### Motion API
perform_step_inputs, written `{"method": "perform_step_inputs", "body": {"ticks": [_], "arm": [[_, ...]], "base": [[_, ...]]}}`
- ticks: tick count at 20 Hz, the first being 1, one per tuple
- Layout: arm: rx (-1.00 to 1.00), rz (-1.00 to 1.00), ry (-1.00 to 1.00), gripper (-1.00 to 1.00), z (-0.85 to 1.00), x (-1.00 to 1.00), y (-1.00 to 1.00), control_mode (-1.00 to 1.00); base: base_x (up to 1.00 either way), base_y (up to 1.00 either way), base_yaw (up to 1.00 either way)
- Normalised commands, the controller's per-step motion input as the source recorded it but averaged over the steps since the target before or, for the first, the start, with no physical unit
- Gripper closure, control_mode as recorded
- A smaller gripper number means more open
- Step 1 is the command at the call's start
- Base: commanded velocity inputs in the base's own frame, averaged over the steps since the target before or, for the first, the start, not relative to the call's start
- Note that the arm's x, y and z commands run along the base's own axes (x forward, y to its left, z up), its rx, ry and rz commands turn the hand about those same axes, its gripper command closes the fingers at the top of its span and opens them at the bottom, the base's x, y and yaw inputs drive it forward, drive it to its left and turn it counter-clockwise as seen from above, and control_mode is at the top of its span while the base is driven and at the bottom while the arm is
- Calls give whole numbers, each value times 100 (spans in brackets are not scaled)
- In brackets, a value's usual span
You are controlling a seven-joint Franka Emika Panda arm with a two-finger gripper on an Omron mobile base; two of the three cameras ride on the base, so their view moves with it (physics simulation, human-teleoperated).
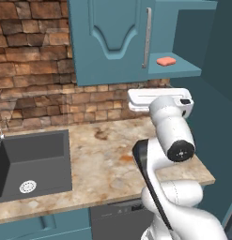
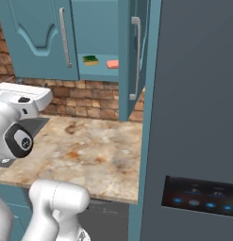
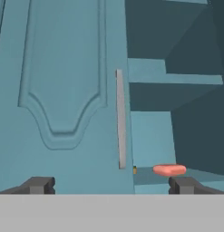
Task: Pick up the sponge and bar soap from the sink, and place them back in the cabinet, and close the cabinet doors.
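The salmon-pink bar soap (image 1: pixel 166 61) (image 2: pixel 112 64) (image 3: pixel 169 170) lies on the teal shelf of the wall cabinet (image 1: pixel 183 70). Beside it on the same shelf sits the yellow and green sponge (image 2: pixel 91 60); a sliver of it peeks past the door edge in the hand view. The left cabinet door (image 1: pixel 112 37) (image 3: pixel 63 90) is closed and the right door (image 2: pixel 131 61) stands swung out. My gripper (image 3: pixel 111 186) is open and empty, below and in front of the shelf, facing the left door's silver handle (image 3: pixel 121 118). The dark grey sink (image 1: pixel 37 150) lies at the lower left.
A marbled counter (image 1: pixel 112 159) runs from the sink to the right under the cabinet, backed by a brick wall (image 1: pixel 33 70). A tall dark grey fridge (image 2: pixel 198 117) stands close on the right, next to the open door. A white drain (image 1: pixel 27 186) sits in the sink.
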Motion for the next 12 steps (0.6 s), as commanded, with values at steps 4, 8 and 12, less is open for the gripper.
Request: {"method": "perform_step_inputs", "body": {"ticks": [4, 8, 12], "arm": [[0, 0, 0, -100, 0, -66, -45, -100], [0, 0, 0, -100, 0, -66, -46, -100], [0, 0, 0, -100, 0, -61, -50, -100]], "base": [[0, 0, 0], [0, 0, 0], [0, 0, 0]]}}
